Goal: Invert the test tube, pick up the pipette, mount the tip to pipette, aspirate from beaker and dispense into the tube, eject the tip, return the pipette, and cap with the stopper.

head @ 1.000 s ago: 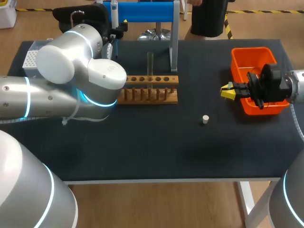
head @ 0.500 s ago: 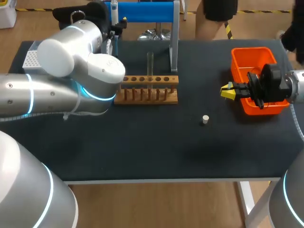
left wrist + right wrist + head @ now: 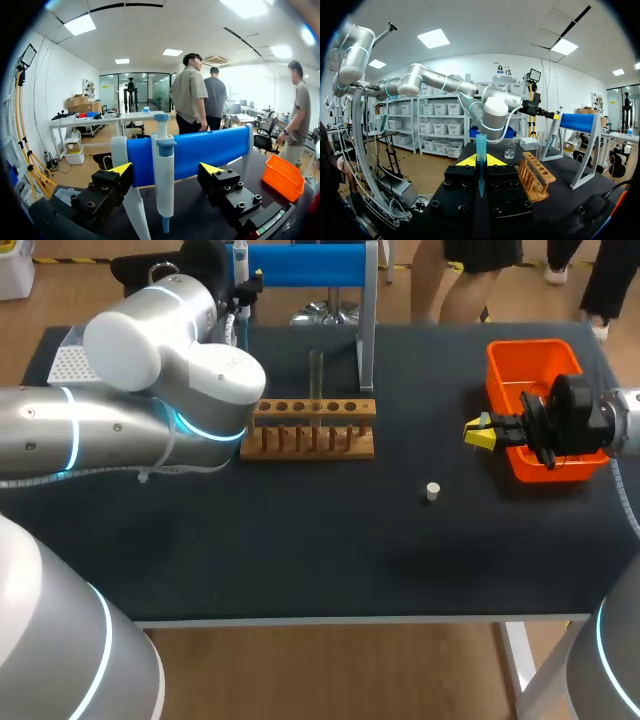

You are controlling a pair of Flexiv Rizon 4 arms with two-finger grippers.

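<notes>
Blue-and-white pipette (image 3: 163, 155) hangs on its stand (image 3: 215, 147) between the spread, untouching fingers (image 3: 111, 185) of my left pincer (image 3: 165, 170), and if I close off-centre I could shove it askew or off its rest, while my right pincer (image 3: 480, 161) pinches the tip (image 3: 480, 145).

- Surface (image 3: 300, 560): plain matt black.
- Bin (image 3: 503, 360): bright orange.
- Rack (image 3: 310, 443): light brown wood, with a row of dark round holes along its top.
- Stand (image 3: 300, 265): blue bar on pale grey legs.
- Pipette (image 3: 164, 170): white body, blue collar and blue end.
- Pipette tip (image 3: 480, 147): see-through blue-green.
- Stopper (image 3: 432, 491): off-white.
- Test tube (image 3: 316, 375) and beaker (image 3: 509, 150): clear glass.
- Tip box (image 3: 62, 362): white, dotted with a grid of small holes.
- Left pincer (image 3: 165, 172) and right pincer (image 3: 480, 432): black blocks with yellow tips.
- Left arm (image 3: 100, 435) and right arm (image 3: 620, 660): silver-grey with glowing cyan rings.
</notes>
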